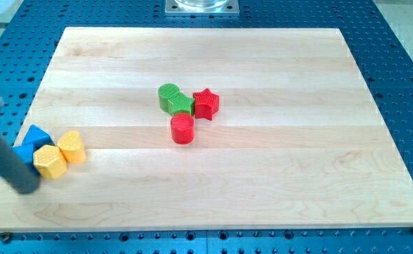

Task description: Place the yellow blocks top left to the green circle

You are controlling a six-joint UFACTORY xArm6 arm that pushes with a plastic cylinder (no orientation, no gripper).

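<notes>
- The tip, the lower end of the dark rod, is down at the wooden board near its bottom-left corner. The rod slants up and out past the view's left edge, blurred along its upper length.
- No jaws on this arm, only a plain rod end; it grips nothing. Whether the tip actually touches a block cannot be told, though it sits just beside the nearest one.
- Yellow hexagon block lies at about 1 o'clock from the tip, very close.
- Second yellow block, rounded with a slight notch, exact shape unclear, touches the hexagon on its 2 o'clock side.
- Blue blocks sit at 12 o'clock from the tip, pressed against the hexagon's upper-left side. They read as a triangular piece over a darker one; the split is hard to make out.
- Green circle stands near the board's centre, well apart from the yellow pair, at roughly 2 o'clock from them.
- A second green block touches the circle at its 4 o'clock; shape unclear.
- Red star is just beside that green block, at 3 o'clock.
- Red cylinder sits at 6 o'clock from the green pair, close under them.
- Blue perforated table surrounds the board; a metal base plate shows at 12 o'clock, top edge.
</notes>
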